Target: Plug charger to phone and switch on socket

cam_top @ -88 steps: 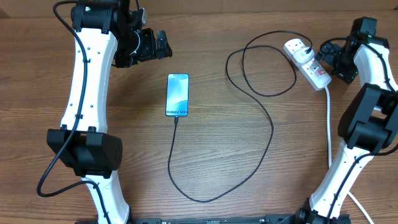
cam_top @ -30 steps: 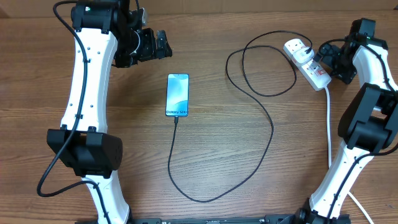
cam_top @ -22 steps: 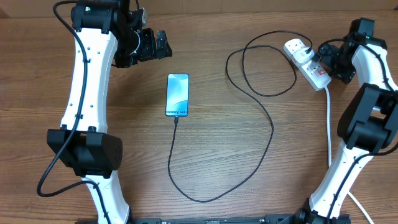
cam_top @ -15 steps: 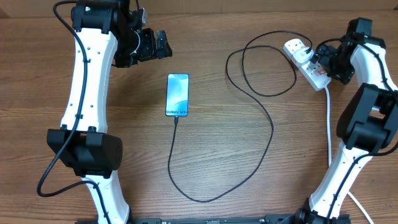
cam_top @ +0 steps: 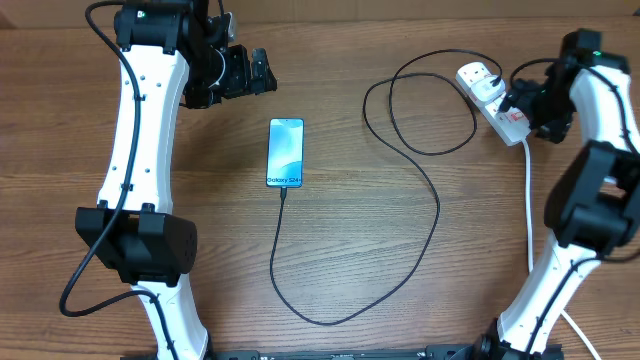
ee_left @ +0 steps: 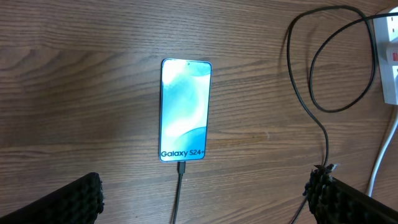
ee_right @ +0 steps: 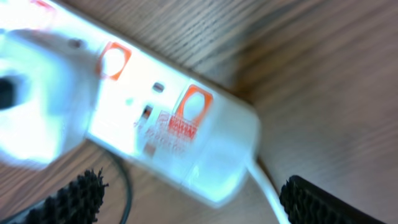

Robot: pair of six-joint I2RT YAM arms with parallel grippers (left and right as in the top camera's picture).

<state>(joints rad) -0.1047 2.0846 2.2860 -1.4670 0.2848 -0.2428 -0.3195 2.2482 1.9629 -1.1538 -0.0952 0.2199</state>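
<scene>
The phone [cam_top: 285, 152] lies screen up at the table's middle, lit blue-teal; it also shows in the left wrist view [ee_left: 185, 111]. The charger [cam_top: 437, 210], a thin black cable, is plugged into the phone's bottom edge [ee_left: 181, 169] and loops right and up to a white plug adapter [cam_top: 480, 82] in the socket [cam_top: 515, 125]. My left gripper [cam_top: 255, 72] is open and empty, up and left of the phone [ee_left: 202, 208]. My right gripper [cam_top: 516, 98] is open, close over the socket [ee_right: 155, 118], whose red switches [ee_right: 194, 102] show blurred between the fingers [ee_right: 199, 208].
The socket's thick white cord [cam_top: 529, 200] runs down the right side past the right arm's base; it also shows in the right wrist view [ee_right: 267, 186]. The black cable makes a closed loop [cam_top: 400, 110] left of the socket. Bare wood lies left of the phone.
My right gripper has risen a little over the socket's switch end. The left arm, phone and cable have not moved.
</scene>
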